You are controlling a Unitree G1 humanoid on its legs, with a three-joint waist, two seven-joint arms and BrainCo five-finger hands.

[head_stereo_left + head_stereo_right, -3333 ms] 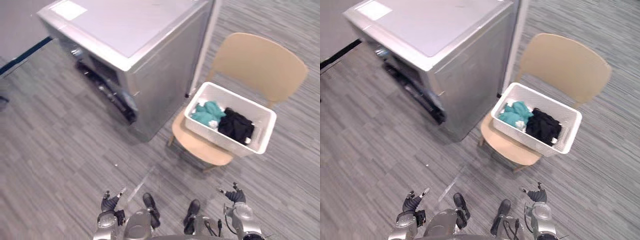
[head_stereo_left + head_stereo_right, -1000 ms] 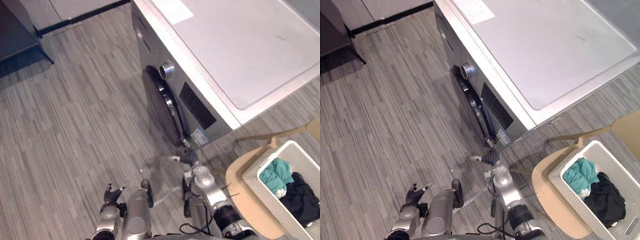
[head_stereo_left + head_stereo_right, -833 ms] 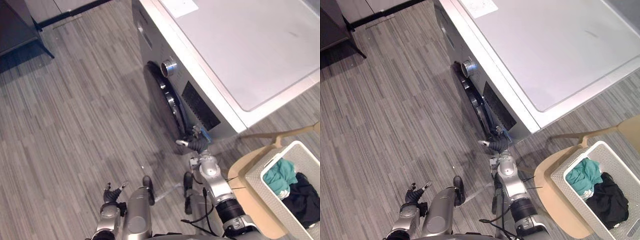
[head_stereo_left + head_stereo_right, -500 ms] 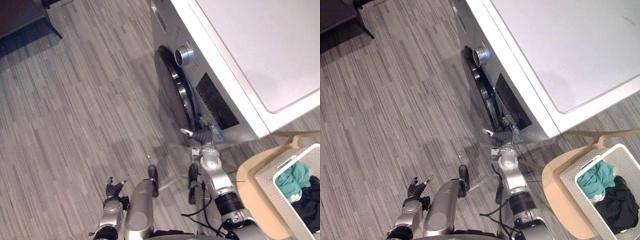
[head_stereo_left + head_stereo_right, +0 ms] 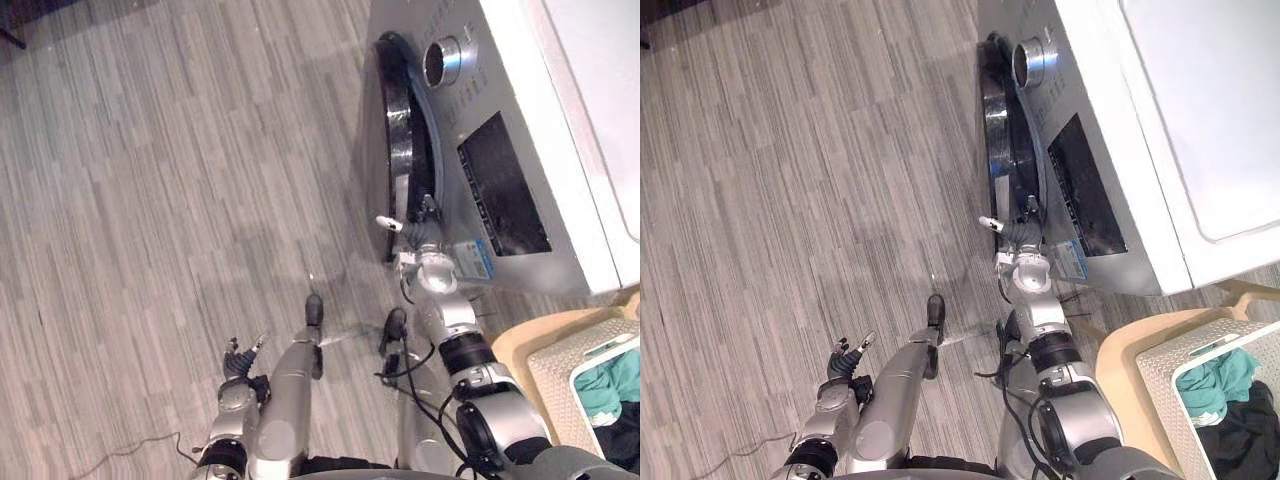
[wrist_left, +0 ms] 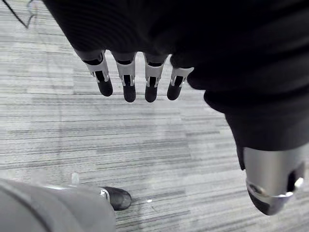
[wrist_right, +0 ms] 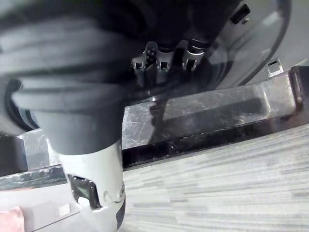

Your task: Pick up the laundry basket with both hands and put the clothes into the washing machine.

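- the left robot hand (image 5: 240,358) hangs low at the robot's left side over the grey plank-patterned floor (image 5: 140,200); in its wrist view the fingers (image 6: 128,83) hang straight and relaxed, with nothing in them.
- the round dark glass door (image 5: 402,150) of the silver front-loading washing machine (image 5: 520,170) stands partly open; part of the drum opening's rim is visible behind it.
- the right robot hand (image 5: 418,238) is stretched forward to the lower edge of that door, touching it or just beside it. whether it has hold of the door rim, or how far open it is, cannot be told from these views.
- the white perforated plastic laundry basket (image 5: 1160,392) sits on the pale wooden chair (image 5: 1122,365) at the robot's right, beside the machine and well apart from both hands.
- a teal garment (image 5: 1212,385) and a black garment (image 5: 1242,430) lie inside the basket.
- judged from this, the task is at its very start: the step in hand seems to be getting the door open. the basket has not been lifted and no clothes have gone into the machine. what is left is opening the door further, taking the basket with both hands, bringing it to the opening and loading both garments.
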